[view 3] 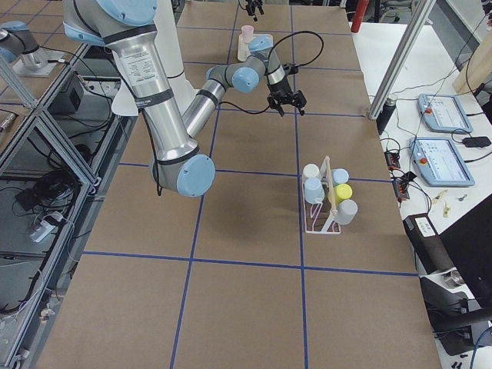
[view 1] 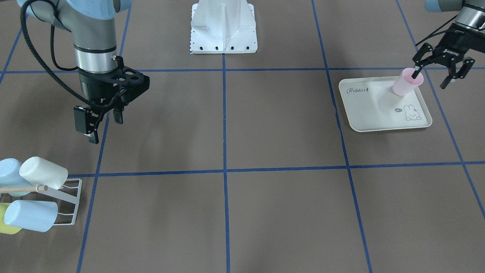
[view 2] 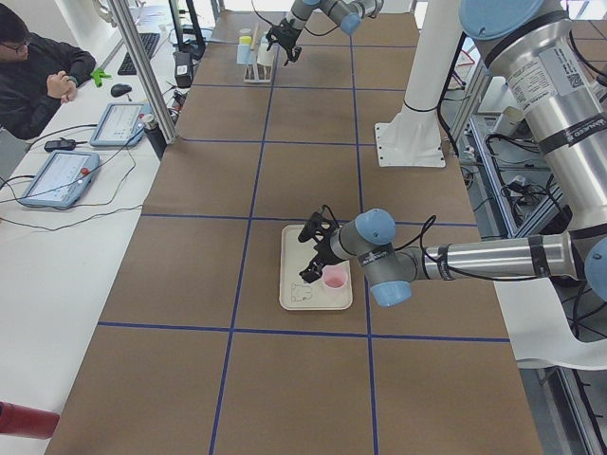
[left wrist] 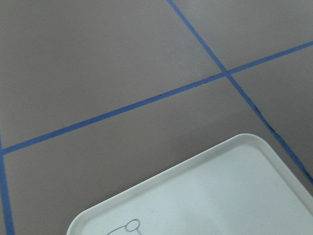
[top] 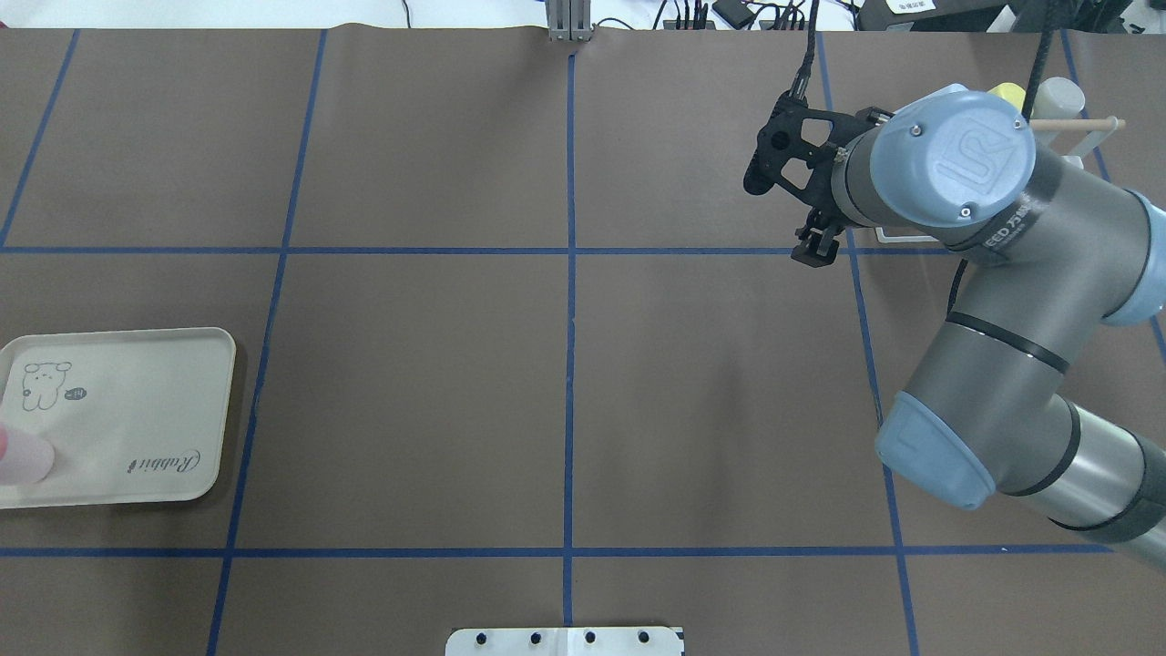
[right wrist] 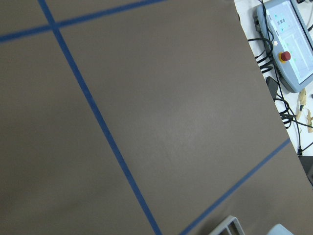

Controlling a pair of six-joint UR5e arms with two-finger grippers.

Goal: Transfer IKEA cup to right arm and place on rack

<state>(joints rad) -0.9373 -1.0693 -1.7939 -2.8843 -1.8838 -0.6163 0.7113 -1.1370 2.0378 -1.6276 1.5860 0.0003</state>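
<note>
Cup (view 1: pixel 405 82) at left hand (view 1: pixel 430 80), front view

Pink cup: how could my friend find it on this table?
Look on the brown table with blue lines for the cream rabbit tray. The pink cup stands upright in the tray's corner, by the left end effector. It is the only pink one; the other cups are on the rack far away.

Overhead, the left edge cuts the pink cup (top: pixel 23 458); the right arm (top: pixel 952 164) hides most of the rack (top: pixel 1084 124).
</note>
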